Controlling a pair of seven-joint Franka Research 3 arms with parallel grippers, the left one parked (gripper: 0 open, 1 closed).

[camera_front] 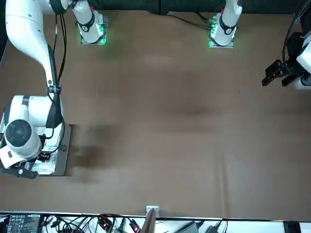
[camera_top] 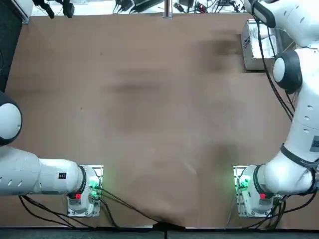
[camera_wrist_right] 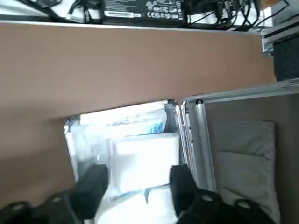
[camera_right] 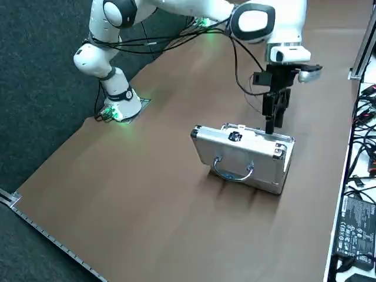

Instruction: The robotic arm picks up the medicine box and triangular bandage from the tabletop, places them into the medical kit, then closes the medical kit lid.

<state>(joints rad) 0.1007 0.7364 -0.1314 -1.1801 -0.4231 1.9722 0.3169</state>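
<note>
The medical kit (camera_right: 244, 155) stands open at the table's far right corner, partly under the arm in the top view (camera_top: 255, 50). Its medical kit lid (camera_right: 238, 160) is upright, handle side facing the right side camera and hiding the base. My right gripper (camera_right: 272, 124) hangs just behind the lid's top edge, over the base. In the wrist view the gripper (camera_wrist_right: 138, 186) is open, and the pale blue and white interior (camera_wrist_right: 135, 123) lies below it. White items (camera_wrist_right: 147, 161) lie inside the kit between the fingers (camera_wrist_right: 93, 186). I cannot tell the medicine box from the triangular bandage.
The lid's grey lining (camera_wrist_right: 243, 154) rises right beside the gripper. Cables and a power supply (camera_right: 352, 226) lie past the table's far edge. The parked left arm (camera_top: 30, 174) sits at the near left.
</note>
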